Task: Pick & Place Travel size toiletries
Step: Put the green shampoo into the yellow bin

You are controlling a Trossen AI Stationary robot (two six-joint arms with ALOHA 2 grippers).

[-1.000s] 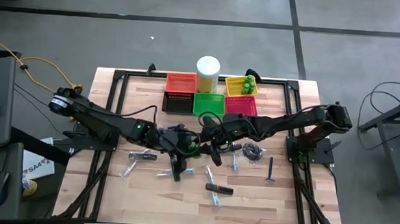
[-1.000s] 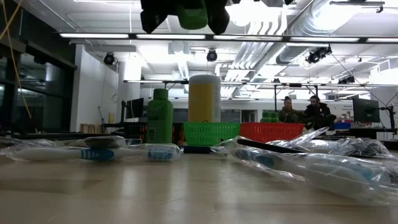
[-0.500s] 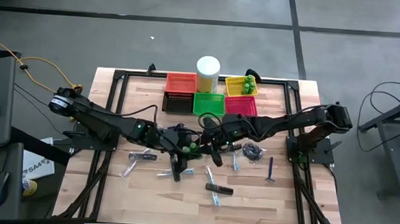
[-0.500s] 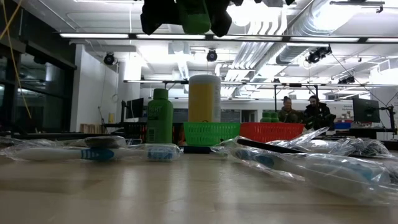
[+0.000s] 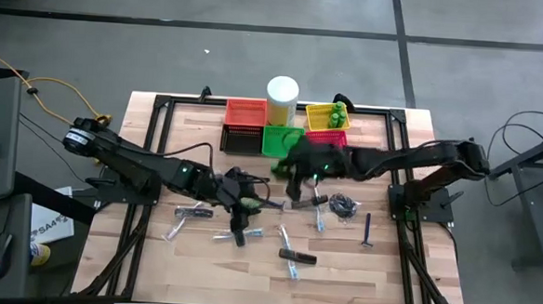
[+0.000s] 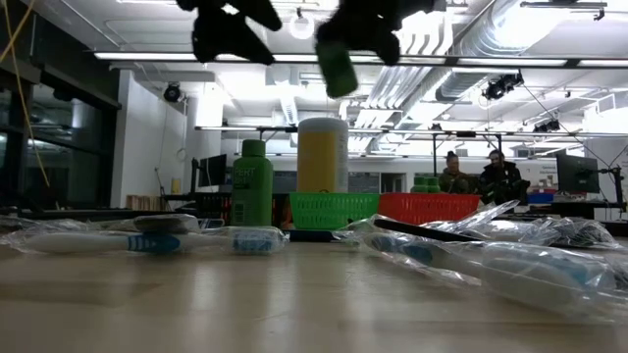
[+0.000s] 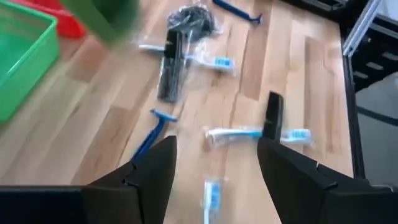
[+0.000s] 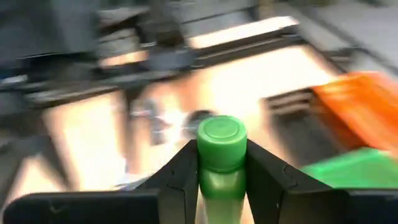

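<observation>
The right gripper (image 8: 221, 171) pinches a small green bottle (image 8: 221, 146) by its neck, cap facing outward, and holds it in the air near the green basket (image 5: 281, 139) at the back of the table (image 5: 386, 279). The left gripper (image 7: 214, 165) hangs over the middle of the table with its jaws spread and nothing between them. Below it lie wrapped toothbrushes (image 7: 233, 134), a blue razor (image 7: 152, 134) and a black stick (image 7: 171, 71) (all loose on the wood).
</observation>
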